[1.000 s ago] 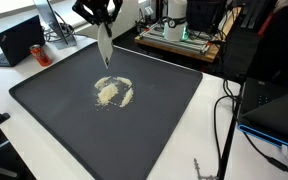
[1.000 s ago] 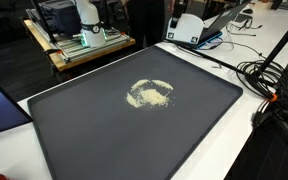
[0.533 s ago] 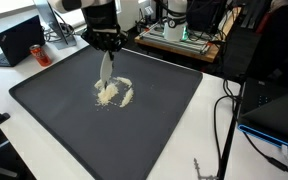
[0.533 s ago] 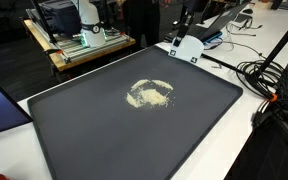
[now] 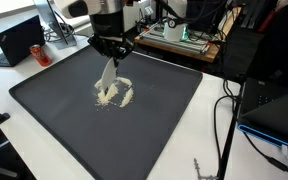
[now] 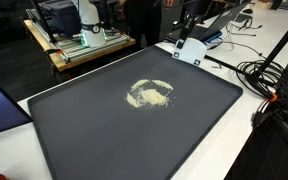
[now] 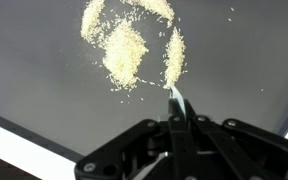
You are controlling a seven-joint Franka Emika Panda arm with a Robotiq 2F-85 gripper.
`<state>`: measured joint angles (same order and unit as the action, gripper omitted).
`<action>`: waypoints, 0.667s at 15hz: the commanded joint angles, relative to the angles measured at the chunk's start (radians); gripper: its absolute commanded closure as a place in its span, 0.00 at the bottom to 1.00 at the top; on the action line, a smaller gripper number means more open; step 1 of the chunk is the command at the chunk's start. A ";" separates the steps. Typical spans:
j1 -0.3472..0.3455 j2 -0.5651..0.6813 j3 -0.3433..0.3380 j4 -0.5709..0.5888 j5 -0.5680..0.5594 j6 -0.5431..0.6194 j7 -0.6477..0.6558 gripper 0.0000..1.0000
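One white tool (image 5: 108, 72) is held clenched in the fingers of the gripper (image 5: 110, 55), its tip seen just beside the grains (image 5: 114, 92) scattered mid-way across the dark mat (image 5: 154, 130).

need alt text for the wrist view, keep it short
Gripper at the bottom holds a thin white tool, its tip at the near edge of the grains: a pale pile with arcs around it, on a dark mat.
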<state>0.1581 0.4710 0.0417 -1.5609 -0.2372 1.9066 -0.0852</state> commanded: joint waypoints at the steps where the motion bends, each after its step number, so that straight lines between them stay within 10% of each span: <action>1: 0.049 0.014 -0.009 -0.043 -0.038 0.073 0.204 0.99; 10: 0.225 0.139 -0.059 0.021 -0.116 0.042 0.751 0.99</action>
<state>0.3198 0.5602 0.0141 -1.5904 -0.3060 1.9730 0.5184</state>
